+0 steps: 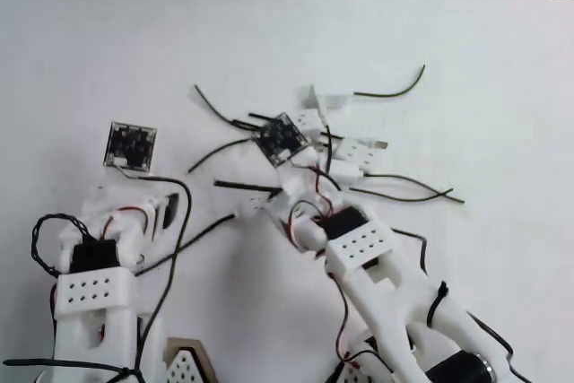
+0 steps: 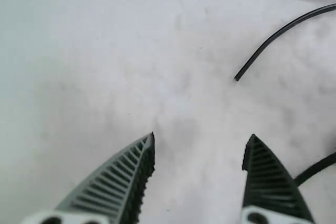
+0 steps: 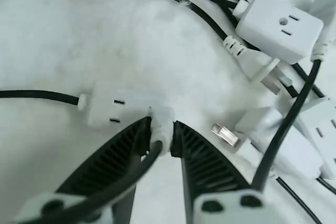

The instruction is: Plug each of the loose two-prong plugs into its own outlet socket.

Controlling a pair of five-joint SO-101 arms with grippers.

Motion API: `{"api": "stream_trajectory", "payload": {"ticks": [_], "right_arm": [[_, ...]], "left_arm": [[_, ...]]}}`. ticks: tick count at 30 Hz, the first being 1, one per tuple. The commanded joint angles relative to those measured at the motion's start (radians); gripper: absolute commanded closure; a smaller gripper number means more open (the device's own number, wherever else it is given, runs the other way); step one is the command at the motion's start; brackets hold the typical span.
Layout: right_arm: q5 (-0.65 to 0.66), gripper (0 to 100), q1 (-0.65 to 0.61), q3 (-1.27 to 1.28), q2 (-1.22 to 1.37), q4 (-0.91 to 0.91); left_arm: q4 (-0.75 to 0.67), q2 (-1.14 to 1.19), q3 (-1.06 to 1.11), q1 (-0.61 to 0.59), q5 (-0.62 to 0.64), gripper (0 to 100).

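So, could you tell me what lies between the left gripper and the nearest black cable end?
The stretch is bare table, as the left wrist view shows, from the left gripper to the black cable end.

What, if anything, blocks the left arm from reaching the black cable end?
Probably nothing: the left claw hangs open over the table, and the black cable end lies just ahead of it with bare surface between.

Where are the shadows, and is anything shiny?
High view: even light on the white table, only faint shadows by the wires. Left wrist view: soft grey shade ahead of the open fingers. Right wrist view: a loose plug's metal prongs glint.
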Motion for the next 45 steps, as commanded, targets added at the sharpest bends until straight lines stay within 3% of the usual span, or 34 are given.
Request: {"api": "stream_trajectory", "payload": {"ticks": [1,17,22,40,45], "right_arm": [[-0.034,98.1,0.008,-0.080,-0.007,0.050],[-0.150,98.1,-0.038,-0.078,0.005,0.021],[-0.144,98.1,-0.036,-0.035,0.005,-0.061],[-0.143,98.1,-0.036,-0.049,0.114,-0.053],[-0.084,98.1,-0.027,-0.055,0.110,-0.051]], "left_arm": [[-0.020,-0.027,-0.005,-0.008,0.003,73],[-0.021,-0.027,-0.005,-0.008,0.002,73],[-0.021,-0.027,-0.003,-0.008,0.002,73],[-0.021,-0.027,-0.003,-0.008,0.002,73],[-0.021,-0.027,-0.003,-0.008,0.002,73]]}}
